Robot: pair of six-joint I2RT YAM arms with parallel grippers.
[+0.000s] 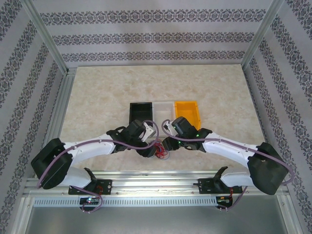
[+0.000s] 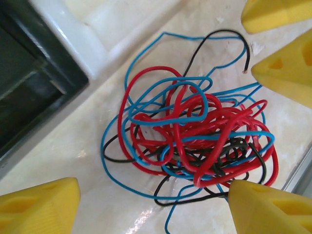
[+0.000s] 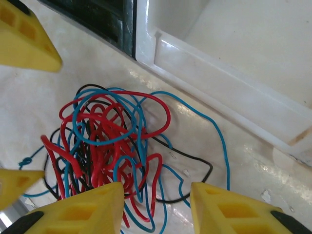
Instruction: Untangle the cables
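Lying on the bench (image 2: 58,146) beside the white bin (image 3: 209,63), the cables (image 2: 195,136) show every loop to the wrists; overhead they sit half hidden between left gripper (image 2: 153,187) and right gripper (image 3: 156,192), the left spread wide, the right only partly open.

cables (image 2: 195,141) have smooth, glossy plastic sheaths. tabletop (image 1: 97,97) is smooth and shiny with a marble look. white bin (image 3: 234,83) and black bin (image 2: 29,83) are glossy plastic. yellow fingers (image 2: 39,207) look like matt plastic. frame (image 1: 47,34) is dull metal
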